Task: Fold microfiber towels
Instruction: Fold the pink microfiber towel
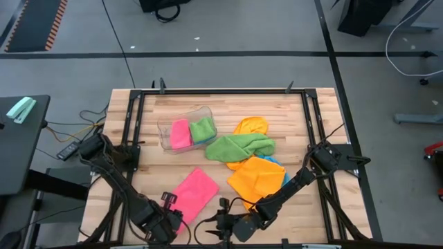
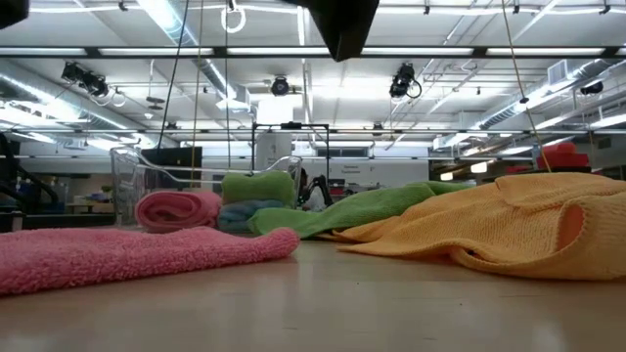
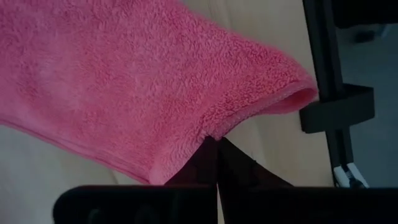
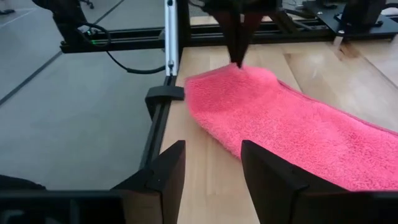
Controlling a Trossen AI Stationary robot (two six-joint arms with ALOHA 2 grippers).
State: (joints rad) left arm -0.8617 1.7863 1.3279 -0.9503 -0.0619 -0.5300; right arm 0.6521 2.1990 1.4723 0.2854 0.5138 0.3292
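Pink towel (image 1: 194, 194) has its near corner pinched tight in the left gripper (image 3: 217, 163) right at the table's front edge (image 1: 201, 238), right gripper (image 4: 211, 165) sits just beside it with fingers parted and holding nothing, bare wood between them, no readable writing anywhere.

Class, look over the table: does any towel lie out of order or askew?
Yes. Right of the tub, a green towel sprawls crumpled across two rumpled orange towels, unfolded. The pink towel lies slanted, its corner pinched by the left gripper.
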